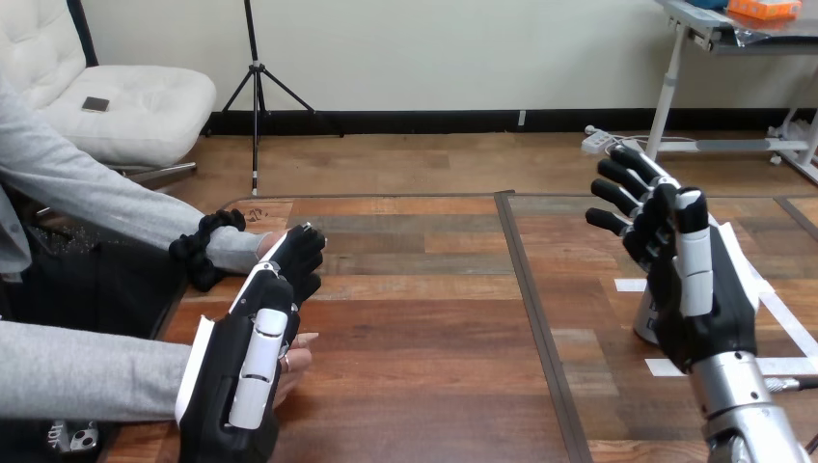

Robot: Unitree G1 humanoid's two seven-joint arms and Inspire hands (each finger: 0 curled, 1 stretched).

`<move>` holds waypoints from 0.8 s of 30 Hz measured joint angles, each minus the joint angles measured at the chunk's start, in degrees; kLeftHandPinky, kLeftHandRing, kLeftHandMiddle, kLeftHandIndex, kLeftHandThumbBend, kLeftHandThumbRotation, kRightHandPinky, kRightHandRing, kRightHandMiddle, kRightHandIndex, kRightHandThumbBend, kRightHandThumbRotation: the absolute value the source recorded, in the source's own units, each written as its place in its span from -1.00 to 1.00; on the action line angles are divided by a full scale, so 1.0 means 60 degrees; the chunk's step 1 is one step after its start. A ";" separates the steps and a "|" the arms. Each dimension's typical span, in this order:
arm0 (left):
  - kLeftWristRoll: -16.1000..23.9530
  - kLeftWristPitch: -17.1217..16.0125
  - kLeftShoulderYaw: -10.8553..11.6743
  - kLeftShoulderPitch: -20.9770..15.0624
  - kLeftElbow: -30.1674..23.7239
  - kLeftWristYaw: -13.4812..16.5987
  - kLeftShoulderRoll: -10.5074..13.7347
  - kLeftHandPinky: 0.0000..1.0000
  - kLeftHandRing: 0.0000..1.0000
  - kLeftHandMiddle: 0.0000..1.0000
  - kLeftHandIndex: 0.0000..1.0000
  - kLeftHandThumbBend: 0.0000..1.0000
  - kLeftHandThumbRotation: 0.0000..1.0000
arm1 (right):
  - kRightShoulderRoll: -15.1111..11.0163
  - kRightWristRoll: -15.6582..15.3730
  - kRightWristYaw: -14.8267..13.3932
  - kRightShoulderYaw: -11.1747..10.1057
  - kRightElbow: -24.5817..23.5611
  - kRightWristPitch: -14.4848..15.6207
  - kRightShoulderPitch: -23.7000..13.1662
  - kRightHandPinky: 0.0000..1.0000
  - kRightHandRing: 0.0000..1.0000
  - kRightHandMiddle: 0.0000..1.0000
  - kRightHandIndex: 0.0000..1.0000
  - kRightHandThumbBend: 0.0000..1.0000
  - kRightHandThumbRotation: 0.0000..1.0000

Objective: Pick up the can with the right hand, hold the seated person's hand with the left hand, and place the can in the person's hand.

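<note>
Plainly the right hand (690, 289) stands upright, fingers straight and spread, grasping nothing; the can (643, 323) sits on the table (424, 318) just behind its palm, mostly hidden; well left of the can, the left hand (230, 391) lies over the person's lower hand (297, 360); whether it grips that hand I cannot tell.

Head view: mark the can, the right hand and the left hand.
can (643, 324), head view: silver side beside the palm
right hand (709, 307), head view: black palm
left hand (224, 386), head view: its back
</note>
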 measured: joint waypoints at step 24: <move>0.0004 0.0047 0.0000 0.0007 -0.0006 -0.0006 0.0008 0.83 0.84 0.78 0.76 0.18 0.81 | -0.0304 -0.0343 -0.0657 -0.0445 0.1379 -0.0243 -0.0706 0.86 0.78 0.78 0.73 0.72 0.91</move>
